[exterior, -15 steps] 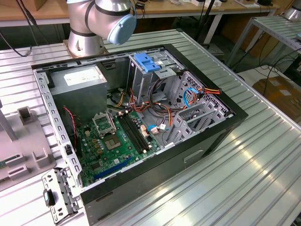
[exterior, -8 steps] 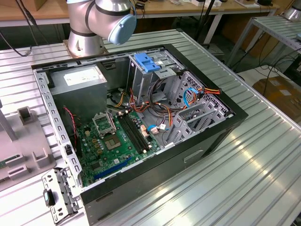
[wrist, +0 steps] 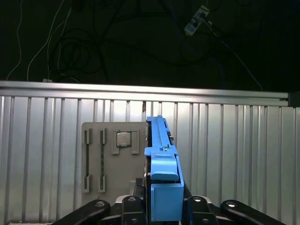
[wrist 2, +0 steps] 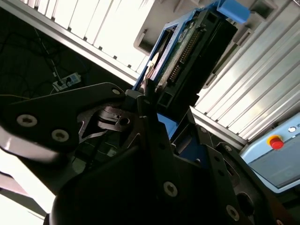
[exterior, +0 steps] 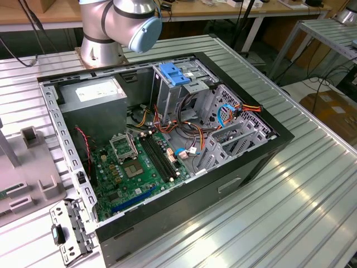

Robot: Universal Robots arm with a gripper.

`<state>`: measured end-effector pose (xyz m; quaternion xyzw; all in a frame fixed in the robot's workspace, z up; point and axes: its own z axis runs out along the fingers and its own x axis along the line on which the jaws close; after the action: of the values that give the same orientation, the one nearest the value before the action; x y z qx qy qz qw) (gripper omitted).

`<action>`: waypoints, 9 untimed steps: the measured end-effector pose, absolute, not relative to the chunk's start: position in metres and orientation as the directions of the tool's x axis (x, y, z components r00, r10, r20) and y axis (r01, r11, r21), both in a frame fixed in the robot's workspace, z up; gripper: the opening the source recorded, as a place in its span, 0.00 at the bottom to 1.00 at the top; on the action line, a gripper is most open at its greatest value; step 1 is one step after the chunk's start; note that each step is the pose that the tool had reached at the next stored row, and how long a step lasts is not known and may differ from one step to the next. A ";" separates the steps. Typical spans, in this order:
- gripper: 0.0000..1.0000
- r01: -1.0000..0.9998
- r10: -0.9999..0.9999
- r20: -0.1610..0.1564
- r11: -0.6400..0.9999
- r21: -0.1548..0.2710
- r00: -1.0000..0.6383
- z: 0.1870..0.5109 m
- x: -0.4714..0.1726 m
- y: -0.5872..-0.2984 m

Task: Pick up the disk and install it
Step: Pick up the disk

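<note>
First wrist view gave me the clearest read. The disk (wrist: 161,154) stood edge-on with a blue side rail toward the camera, and the gripper (wrist: 164,206) was closed on its two flat faces. Beyond it lay the ribbed metal table (wrist: 234,154) and a grey tray (wrist: 101,159) with a small chip (wrist: 123,138) seated in it. The disk's far end only looked to be just beside that tray; the disk was held high above the table, well clear of the tray. The second wrist view looked along the same disk, with its row of connector pins on show. In the exterior view the open computer case (exterior: 245,162) sat in the middle of the frame, with its metal drive cage (exterior: 234,128) right of centre and a blue handle (exterior: 174,74) at upper middle. I judged that the grasp was made, while fitting the disk into the case was yet to be done.
</note>
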<state>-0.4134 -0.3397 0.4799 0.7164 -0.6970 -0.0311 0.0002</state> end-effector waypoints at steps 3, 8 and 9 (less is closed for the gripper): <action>0.37 -0.999 -0.999 -0.044 -0.028 0.044 0.027 0.480 -0.413 -0.340; 0.37 -0.999 -0.999 -0.044 -0.029 0.044 0.027 0.480 -0.368 -0.342; 0.37 -0.999 -0.999 -0.044 -0.029 0.044 0.027 0.480 -0.367 -0.342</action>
<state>-0.3666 -0.3416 0.4798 0.7164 -0.6970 -0.0313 0.0004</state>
